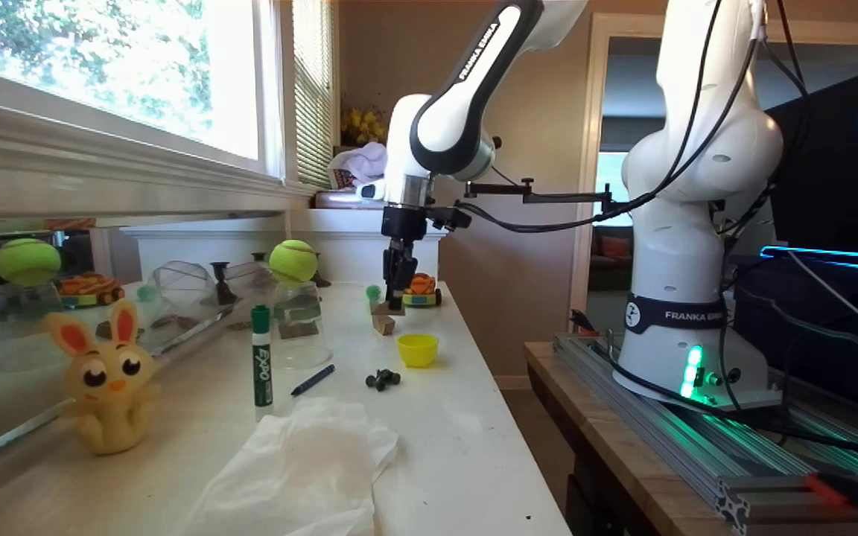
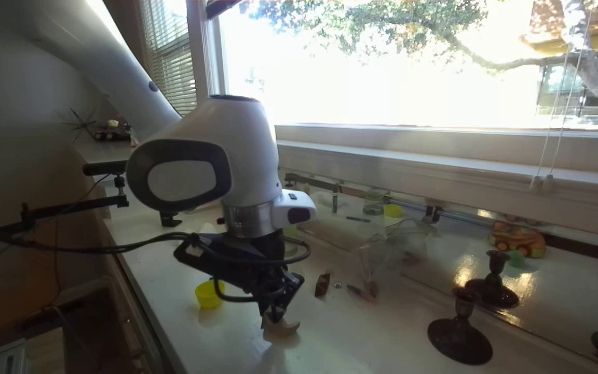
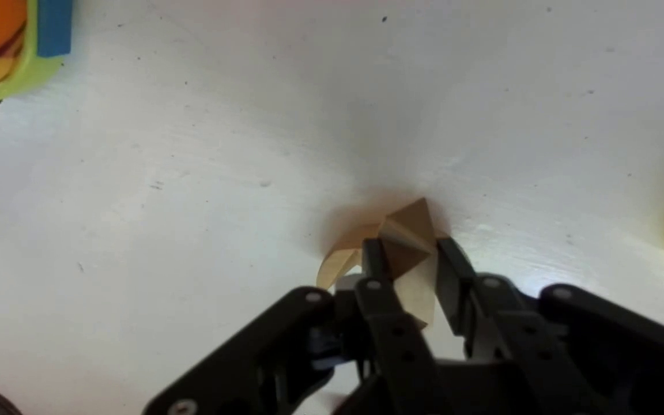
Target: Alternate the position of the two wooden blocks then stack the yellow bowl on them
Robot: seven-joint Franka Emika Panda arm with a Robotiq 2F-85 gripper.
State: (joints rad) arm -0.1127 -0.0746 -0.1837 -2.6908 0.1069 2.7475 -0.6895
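Watching from afar, I judged the swapping step to be in hand: the black 2-finger claw (image 3: 414, 251) was closed to a narrow gap and, as best the wrist view showed, had hold of a small, angular brown wooden block (image 3: 408, 255), its facets showing between the tips. The small, curved tan wooden block (image 3: 340, 262) sat right by it, at about 9 o'clock in that view; whether the 2 touched, or which bore the other, I could not tell. The next move, I reckoned, called for setting the gripped piece slowly and squarely into its new place, since its curved partner might rock, and only afterwards letting go to fetch the small, round, plain yellow bowl (image 1: 418, 352). That stood upright on the white counter (image 1: 466, 447), apart from the blocks, at 5 o'clock from the claw in an exterior view; nothing rose above its rim, though its floor was hidden. At about 8 o'clock there, a clear glass jar (image 1: 304, 351) had a yellow-green tennis ball (image 1: 293, 262) at its top, and a brown shape (image 1: 299, 329) showed through its wall, inside or behind, I could not say.
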